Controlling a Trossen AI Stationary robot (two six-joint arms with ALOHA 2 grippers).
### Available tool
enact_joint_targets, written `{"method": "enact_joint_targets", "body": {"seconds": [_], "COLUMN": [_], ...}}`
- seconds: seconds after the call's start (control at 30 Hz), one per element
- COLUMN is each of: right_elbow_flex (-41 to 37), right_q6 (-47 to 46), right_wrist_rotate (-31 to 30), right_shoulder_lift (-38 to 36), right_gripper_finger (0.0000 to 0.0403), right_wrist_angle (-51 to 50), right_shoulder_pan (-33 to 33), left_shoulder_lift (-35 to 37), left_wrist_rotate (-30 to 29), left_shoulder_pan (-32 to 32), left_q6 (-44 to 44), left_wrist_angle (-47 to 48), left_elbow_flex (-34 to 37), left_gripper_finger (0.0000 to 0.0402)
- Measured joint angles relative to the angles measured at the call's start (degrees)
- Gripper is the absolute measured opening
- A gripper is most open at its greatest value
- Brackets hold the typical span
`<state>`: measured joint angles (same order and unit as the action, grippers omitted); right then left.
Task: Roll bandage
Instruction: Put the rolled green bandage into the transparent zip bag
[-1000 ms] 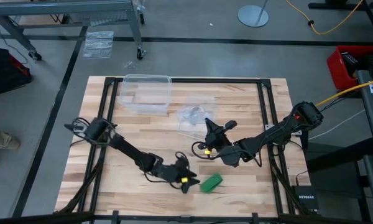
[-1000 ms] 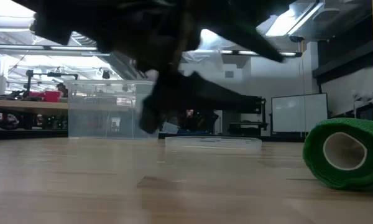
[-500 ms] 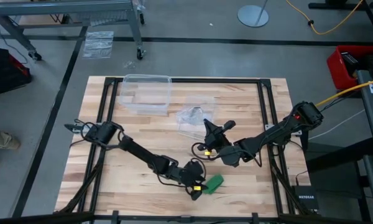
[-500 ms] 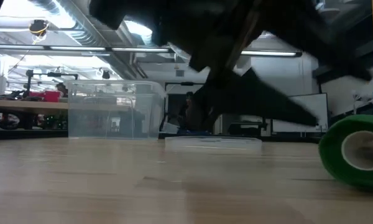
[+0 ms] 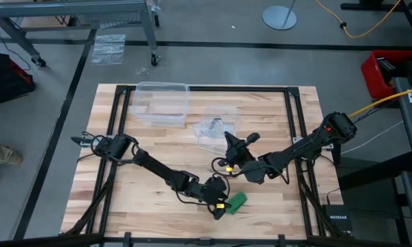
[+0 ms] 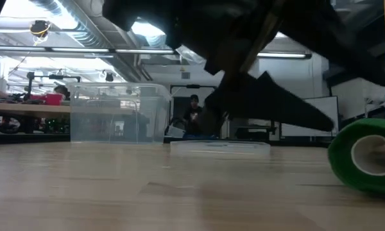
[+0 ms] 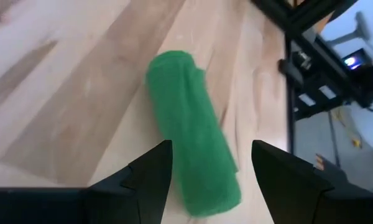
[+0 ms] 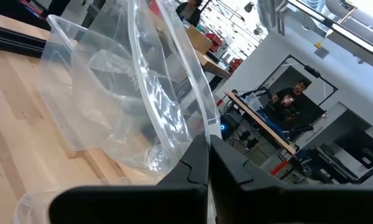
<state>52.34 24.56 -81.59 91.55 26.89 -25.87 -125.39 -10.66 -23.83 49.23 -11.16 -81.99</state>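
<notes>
The bandage (image 5: pixel 236 201) is a compact bright green roll that lies on its side on the wooden table (image 5: pixel 158 151), near the front edge and a little to the right of the middle. In the low view the roll (image 6: pixel 366 154) shows its open end with a pale inner core, and it rests directly on the wood. The left gripper (image 5: pixel 222 206) is down at the table beside the roll, at its left end, with the arm stretched diagonally from the left side of the table. In the left wrist view the two dark fingers (image 7: pixel 150 176) stand wide apart, one on each side of the near end of the bandage (image 7: pixel 193 130), and they are not pressed on it; the roll lies between them and reaches forward over the boards. The right gripper (image 5: pixel 228 140) is well apart from the bandage, near the middle of the table, and its fingers (image 8: pixel 196 163) are closed on the edge of a clear plastic bag. The bag (image 5: pixel 211 131) hangs from them above the table, crumpled and see-through. A clear plastic container (image 5: pixel 162 103) stands toward the far left part of the table. In the low view a person (image 6: pixel 192 114) is visible far in the room behind.
</notes>
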Motion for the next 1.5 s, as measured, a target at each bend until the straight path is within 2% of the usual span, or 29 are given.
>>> {"method": "enact_joint_targets", "body": {"seconds": [0.27, 0.63, 0.9, 1.1, 1.27, 1.5], "right_elbow_flex": [0.0, 0.1, 0.0, 0.0, 0.0, 0.0], "right_q6": [0.0, 0.1, 0.2, 5.4, 5.8, 5.9], "right_wrist_rotate": [0.2, 1.6, 1.2, -8.1, -8.4, -8.4], "right_shoulder_lift": [0.0, 0.0, 0.0, 0.0, -2.1, -6.9], "right_gripper_finger": [0.0005, 0.0005, 0.0005, 0.0005, 0.0005, 0.0005], "right_wrist_angle": [0.0, -0.2, -0.5, -0.9, -0.8, -2.3], "right_shoulder_pan": [0.0, 0.0, 0.0, -0.2, -1.7, -3.4], "left_shoulder_lift": [-2.6, -10.2, -11.0, -9.7, -6.9, -4.0], "left_wrist_rotate": [2.5, 8.9, 9.2, 10.5, 11.2, 10.2], "left_shoulder_pan": [0.1, -0.2, 0.4, 2.1, 4.5, 7.2], "left_q6": [2.1, 2.7, 3.7, 4.1, 1.3, -3.5], "left_wrist_angle": [-0.1, 1.2, 2.0, 11.5, 23.1, 30.4], "left_elbow_flex": [-1.9, -11.5, -12.4, -12.5, -12.4, -12.2], "left_gripper_finger": [0.0212, 0.0212, 0.0212, 0.0208, 0.0185, 0.0144]}}
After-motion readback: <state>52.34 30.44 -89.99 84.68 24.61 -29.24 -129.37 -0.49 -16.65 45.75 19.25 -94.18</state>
